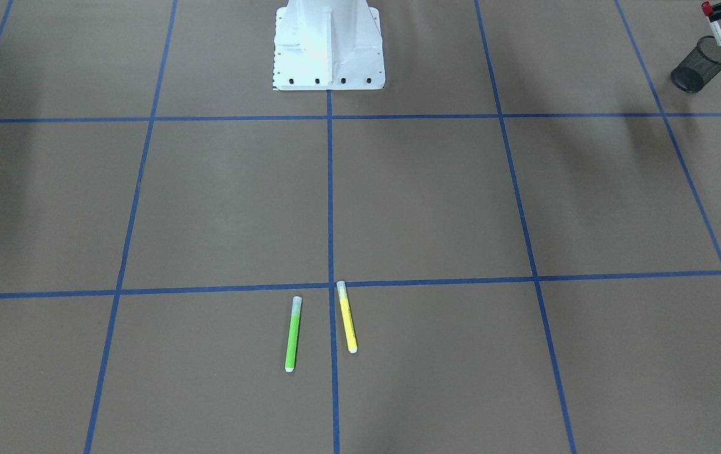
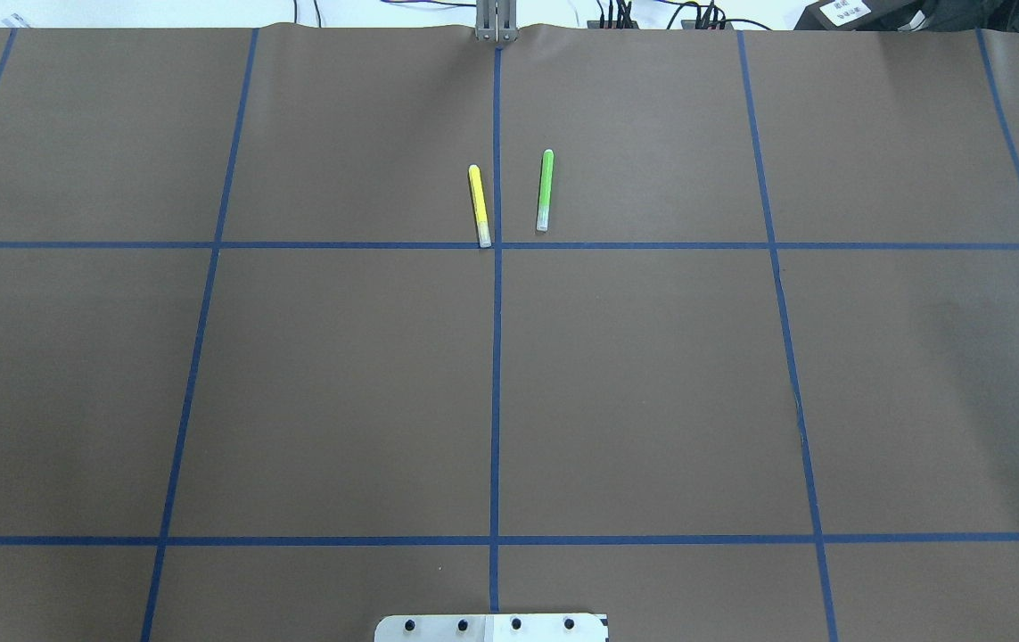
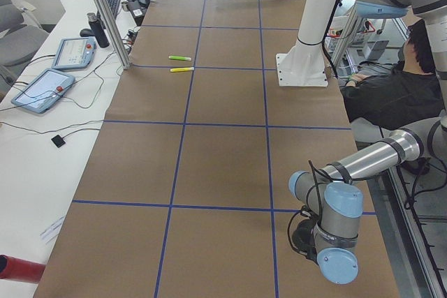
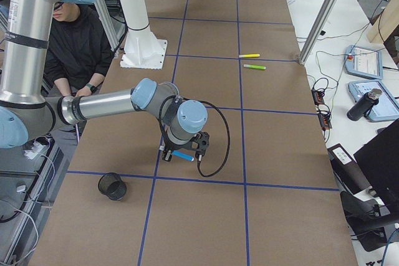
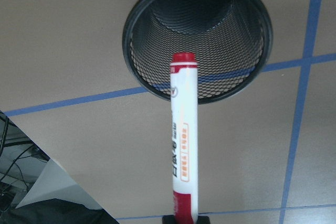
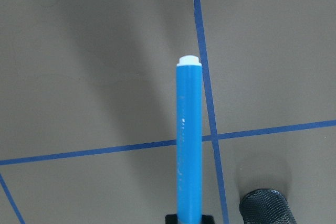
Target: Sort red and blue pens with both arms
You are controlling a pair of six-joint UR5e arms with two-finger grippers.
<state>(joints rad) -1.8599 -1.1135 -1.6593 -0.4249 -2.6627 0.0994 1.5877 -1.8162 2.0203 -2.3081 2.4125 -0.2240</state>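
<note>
The red pen (image 5: pixel 184 140), white-barrelled with a red cap, is held in my left gripper (image 5: pixel 184 219), which is shut on it. Its tip points down at a black mesh cup (image 5: pixel 197 40) just below. In the front-facing view this red pen (image 1: pixel 715 28) hangs over the cup (image 1: pixel 704 63) at the top right. My right gripper (image 6: pixel 189 219) is shut on the blue pen (image 6: pixel 189 140), held level above the table. A second mesh cup (image 6: pixel 265 208) stands beside it, also seen as the cup (image 4: pixel 112 186) in the right side view, apart from the blue pen (image 4: pixel 182 154).
A green marker (image 1: pixel 293 334) and a yellow marker (image 1: pixel 347 316) lie side by side at mid-table near the far edge. The white robot pedestal (image 1: pixel 328 57) stands between the arms. A person (image 4: pixel 75 42) sits behind the robot's side of the table.
</note>
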